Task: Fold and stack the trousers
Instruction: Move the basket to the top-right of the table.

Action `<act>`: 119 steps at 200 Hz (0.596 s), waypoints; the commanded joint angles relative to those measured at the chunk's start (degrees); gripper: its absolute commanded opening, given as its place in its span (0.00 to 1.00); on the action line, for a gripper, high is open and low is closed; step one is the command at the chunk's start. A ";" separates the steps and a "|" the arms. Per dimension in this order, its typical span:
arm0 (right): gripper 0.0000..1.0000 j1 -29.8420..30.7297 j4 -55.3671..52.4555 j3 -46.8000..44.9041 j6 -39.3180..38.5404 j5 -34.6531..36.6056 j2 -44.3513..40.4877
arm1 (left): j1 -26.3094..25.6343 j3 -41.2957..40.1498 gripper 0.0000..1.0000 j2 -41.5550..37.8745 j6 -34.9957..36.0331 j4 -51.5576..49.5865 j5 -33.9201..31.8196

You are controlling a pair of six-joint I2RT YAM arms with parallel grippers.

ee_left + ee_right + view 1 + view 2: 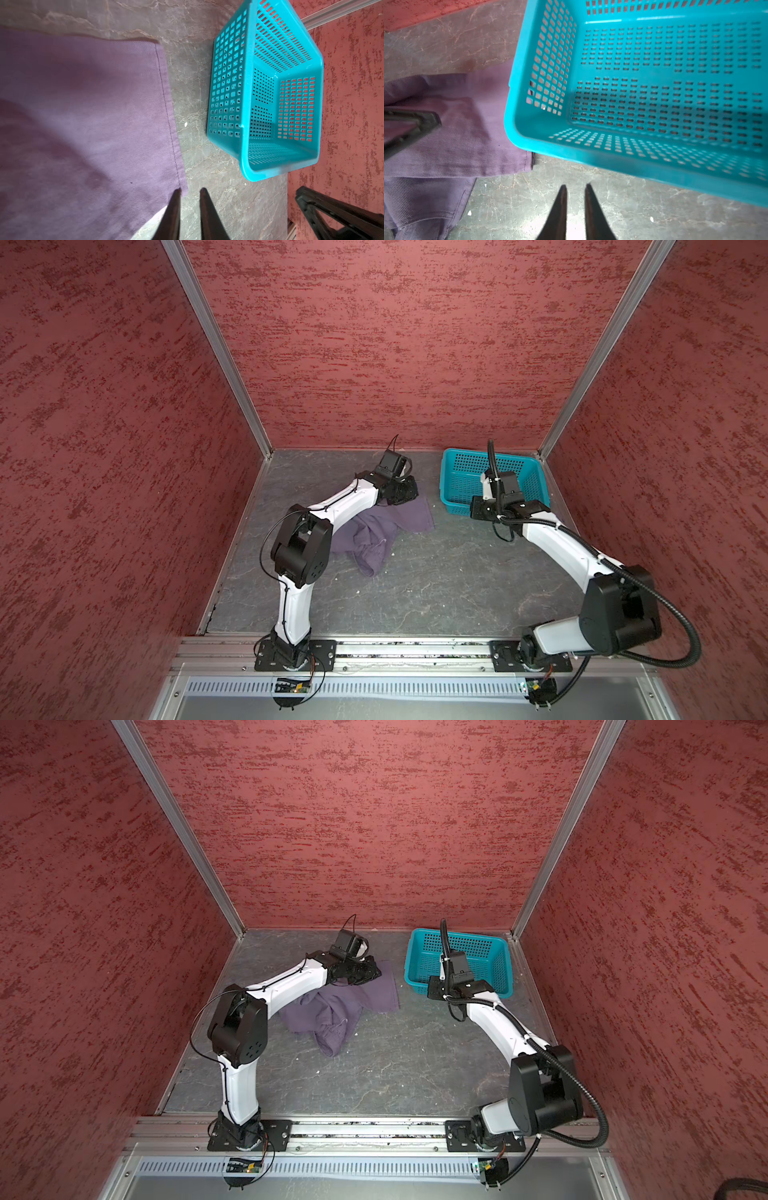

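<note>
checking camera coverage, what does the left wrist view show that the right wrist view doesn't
Only the left wrist view: the outer side wall of the basket, an aluminium frame rail.
Only the right wrist view: the bunched, seamed folds of the trousers.
Both: the empty teal basket, the purple trousers beside it, the left end effector at the cloth, the right end effector over the table, the red wall.
</note>
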 commanded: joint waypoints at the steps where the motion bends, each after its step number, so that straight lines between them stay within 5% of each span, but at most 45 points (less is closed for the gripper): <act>1: 0.08 0.09 1.64 -1.69 1.09 -2.13 -2.10 | -2.14 3.95 0.16 4.11 0.51 1.41 3.34; 22: 0.00 -0.09 0.23 -3.75 1.22 -1.23 -3.10 | -4.18 7.47 0.15 7.79 0.88 1.52 3.73; 60: 0.00 -4.32 1.17 -7.27 -1.15 3.87 -2.57 | -6.86 13.82 0.15 13.76 1.07 0.30 5.66; 119: 0.02 -13.71 7.41 -4.44 3.55 1.02 4.49 | -8.82 23.81 0.16 20.19 0.64 -3.02 5.94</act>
